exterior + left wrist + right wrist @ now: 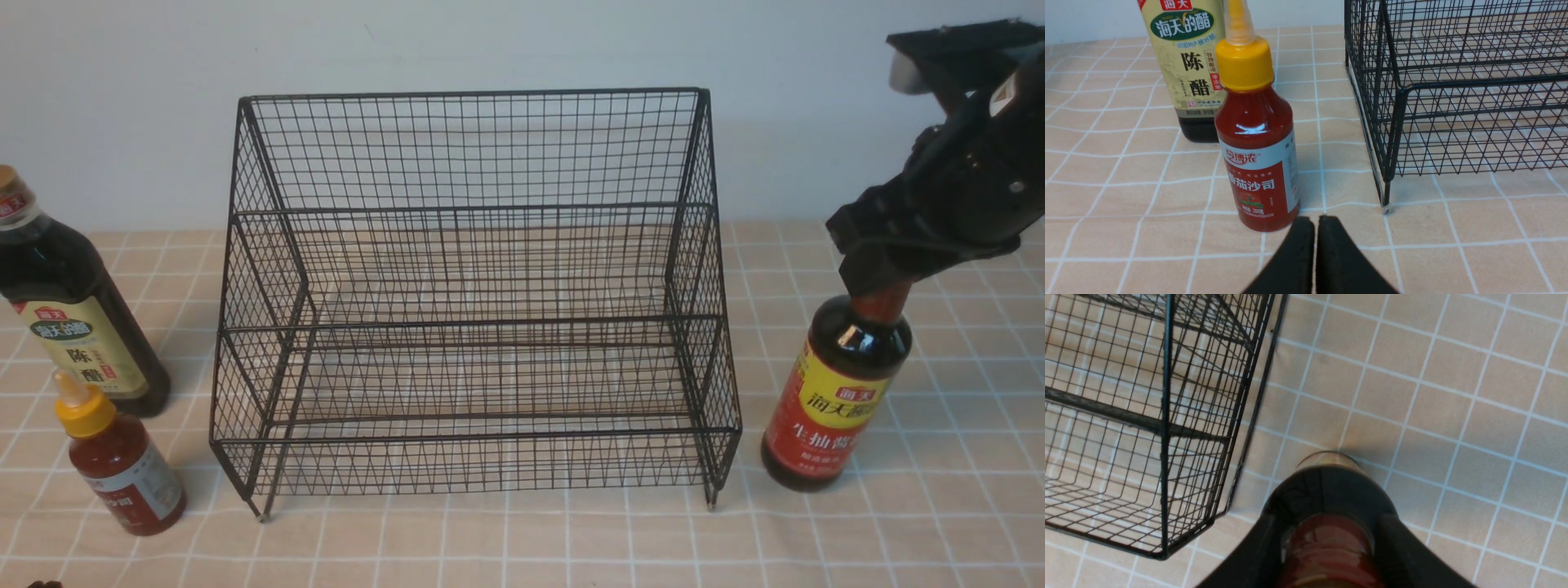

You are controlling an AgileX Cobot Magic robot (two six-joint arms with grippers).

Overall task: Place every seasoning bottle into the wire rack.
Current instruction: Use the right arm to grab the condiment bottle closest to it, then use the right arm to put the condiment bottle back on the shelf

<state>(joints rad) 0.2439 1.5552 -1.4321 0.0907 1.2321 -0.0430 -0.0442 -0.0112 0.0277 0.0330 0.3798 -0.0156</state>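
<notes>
Checked tablecloth (939, 506) (peach, white-lined), pale wall (122, 98)

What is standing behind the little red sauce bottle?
A bigger dark bottle with a cream label stands right behind the red sauce bottle. The yellow cap hides part of that label; whether they touch cannot be told.

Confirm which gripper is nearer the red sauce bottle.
Left. The left gripper sits shut by the red sauce bottle; the right gripper clasps the tall dark bottle at its neck beyond the wire rack.
</notes>
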